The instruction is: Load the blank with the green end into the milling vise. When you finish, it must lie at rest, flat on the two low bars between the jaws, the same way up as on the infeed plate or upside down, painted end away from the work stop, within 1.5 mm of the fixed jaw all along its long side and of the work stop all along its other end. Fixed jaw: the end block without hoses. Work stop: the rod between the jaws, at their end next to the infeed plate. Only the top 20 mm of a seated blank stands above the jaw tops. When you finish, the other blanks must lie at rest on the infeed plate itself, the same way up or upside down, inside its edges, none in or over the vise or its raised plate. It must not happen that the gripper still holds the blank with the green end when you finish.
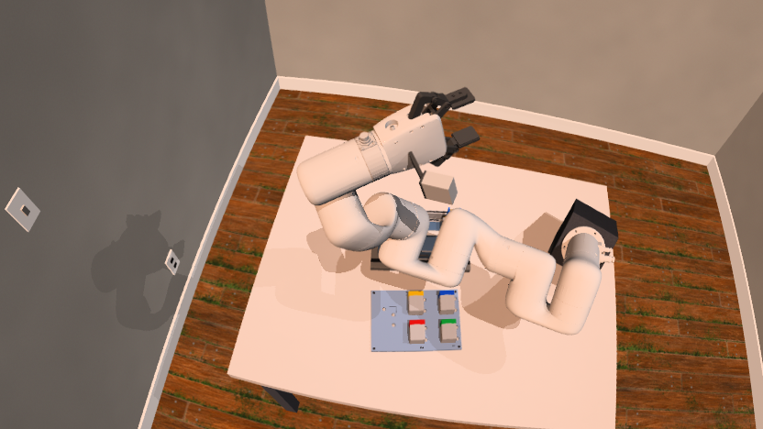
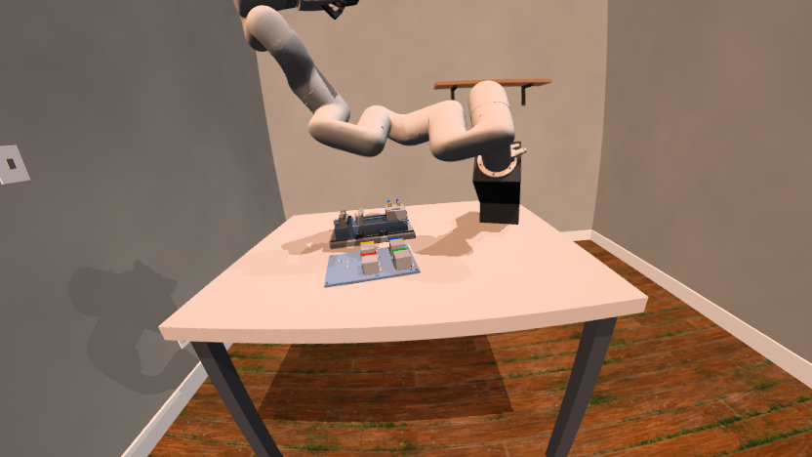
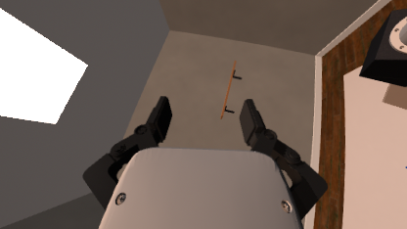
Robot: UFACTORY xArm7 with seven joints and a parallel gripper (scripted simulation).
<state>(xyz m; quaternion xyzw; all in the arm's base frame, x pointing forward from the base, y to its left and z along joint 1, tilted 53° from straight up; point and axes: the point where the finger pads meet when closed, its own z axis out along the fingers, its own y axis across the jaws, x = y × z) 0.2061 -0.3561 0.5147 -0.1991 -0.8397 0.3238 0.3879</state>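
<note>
The green-ended blank point(image 1: 448, 330) lies on the blue-grey infeed plate point(image 1: 415, 318), in its near right spot; it also shows in the exterior view point(image 2: 401, 257). Beside it lie the red-ended blank point(image 1: 416, 331), the yellow-ended blank point(image 1: 415, 301) and the blue-ended blank point(image 1: 447, 301). The vise point(image 2: 372, 226) stands behind the plate, largely hidden by my arm from above point(image 1: 426, 239). My gripper point(image 1: 453, 118) is open and empty, high above the table's far side, pointing at the wall. In the wrist view the open fingers frame only the wall and a shelf.
The arm's black base point(image 1: 584, 230) stands at the table's right side. A wooden wall shelf point(image 2: 493, 83) hangs behind it. My arm's links arch over the vise.
</note>
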